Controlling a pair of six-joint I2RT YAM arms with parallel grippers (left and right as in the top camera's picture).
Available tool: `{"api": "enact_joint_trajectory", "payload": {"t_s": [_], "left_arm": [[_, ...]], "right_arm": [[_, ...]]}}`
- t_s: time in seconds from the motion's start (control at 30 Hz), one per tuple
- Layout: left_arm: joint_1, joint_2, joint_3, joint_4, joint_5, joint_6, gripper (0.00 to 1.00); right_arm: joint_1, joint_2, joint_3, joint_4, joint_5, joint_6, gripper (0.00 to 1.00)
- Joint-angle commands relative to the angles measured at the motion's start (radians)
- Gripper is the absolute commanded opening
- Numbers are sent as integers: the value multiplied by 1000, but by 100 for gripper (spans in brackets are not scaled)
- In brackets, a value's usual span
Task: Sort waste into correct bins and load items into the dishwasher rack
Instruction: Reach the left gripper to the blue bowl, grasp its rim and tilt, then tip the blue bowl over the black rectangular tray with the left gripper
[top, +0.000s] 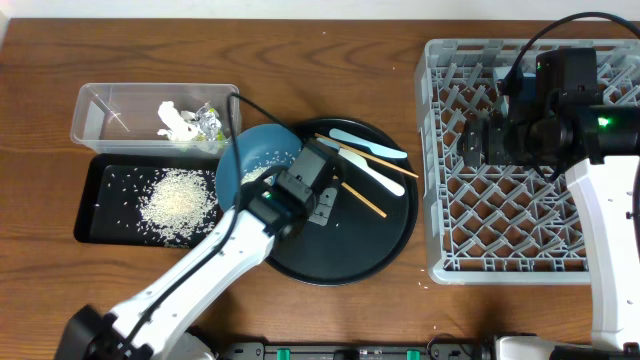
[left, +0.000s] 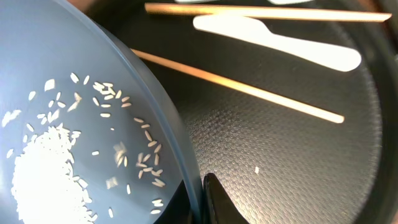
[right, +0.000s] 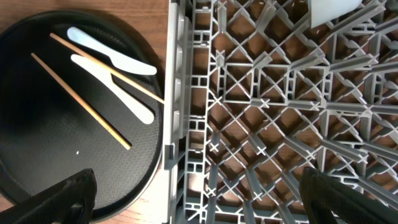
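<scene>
Dark blue dish (top: 262, 152) stood tilted at the left rim of the round black tray (top: 385, 240), just beside the clear tub (top: 100, 108) and the shallow black tray (top: 92, 200), with rice grains (left: 43, 180) scattered inside it. The left gripper (top: 300, 172) was clamped on the dish's rim. Both fingers showed in the left wrist view, one on each side of the dish wall. From overhead the arm covered the dish's near edge. A white object (right: 336, 9) in the dishwasher rack (top: 470, 235) was cut off at the top of the right wrist view and could not be identified.

The left arm reached diagonally from the near table edge to the round tray. The right gripper (right: 202, 200) hung over the rack's left part, jaws wide apart and holding nothing.

Chopsticks (top: 360, 197) and knives (top: 375, 150) lay on the round tray's far half, apart from the dish. Dark tray surface showed between the nearer chopstick and the near rim. Tissue (top: 175, 120) and a wrapper (top: 208, 122) sat in the tub.
</scene>
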Motion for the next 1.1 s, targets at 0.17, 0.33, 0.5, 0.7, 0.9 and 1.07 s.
{"api": "enact_joint_trajectory", "payload": {"t_s": [0.17,0.33,0.5,0.7,0.9,1.07], "left_arm": [[67,-147,4,-83,-8,-55,6],[201,-163,4,-130,72,-62,6],[377,-163,4,-141,242,-61,6],[563,-163,4,-140,397,-10,6],[735,-163,4,-140,556,56,6],[875,-149,4,-139,711,78,6]], "right_arm": [[-5,-2,0,-3,-7,13,99],[-5,-2,0,-7,-7,13,99],[-5,-2,0,-15,-7,13,99],[-5,-2,0,-23,16,13,99],[-5,-2,0,-23,16,13,99],[-5,-2,0,-23,16,13,99]]}}
